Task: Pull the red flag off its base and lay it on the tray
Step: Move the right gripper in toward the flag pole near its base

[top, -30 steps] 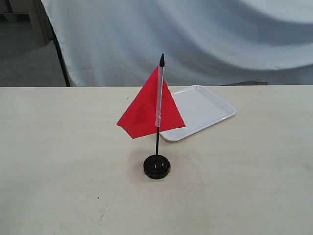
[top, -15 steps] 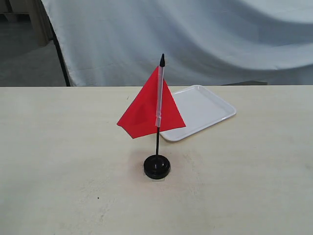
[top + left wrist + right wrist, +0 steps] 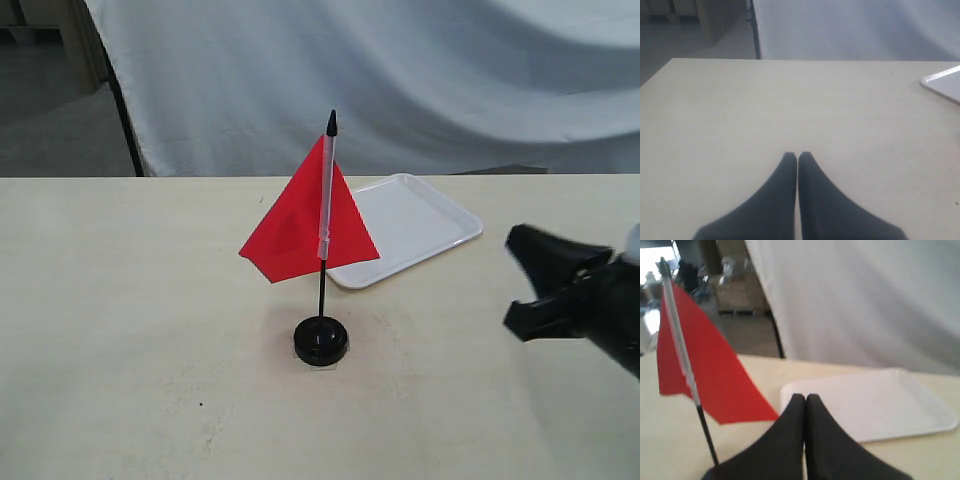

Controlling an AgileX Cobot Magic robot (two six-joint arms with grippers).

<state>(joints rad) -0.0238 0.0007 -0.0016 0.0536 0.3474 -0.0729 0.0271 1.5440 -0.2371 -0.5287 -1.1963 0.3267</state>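
Kim: Right gripper [image 3: 510, 280] has come in at the right edge of the exterior view; half a second ago it was out of sight. Flag, base and tray sit where they were.

Lee: How wide is it?

Kim: It is shut. From outside, two black prongs seem to stand apart. In its own wrist view the fingertips [image 3: 796, 410] look pressed together with only a thin seam. It holds nothing, and it is well apart from the flag.

Lee: And the other one?

Kim: The left gripper [image 3: 797, 156] has its tips closed on each other, empty, over bare table.

Lee: Where is the red flag [image 3: 295, 225]?

Kim: Upright, its black stick planted in the base [image 3: 321, 341] near the middle of the table [image 3: 150, 350]. The tray [image 3: 420, 215] lies flat just behind and to the right, apart from the base. The red cloth overlaps the tray's left corner in that view.

Lee: The surface?

Kim: Pale cream and matte, with faint scuffs and one dark speck [image 3: 200, 404] toward the near edge.

Lee: The room?

Kim: A pale bluish-white sheet [image 3: 400, 80] hangs in soft folds behind the table's far edge. Left of it are a dark post [image 3: 125, 120] and grey floor [image 3: 50, 130]. The right wrist view shows blurred brown boxes [image 3: 737, 297] past the sheet's edge.
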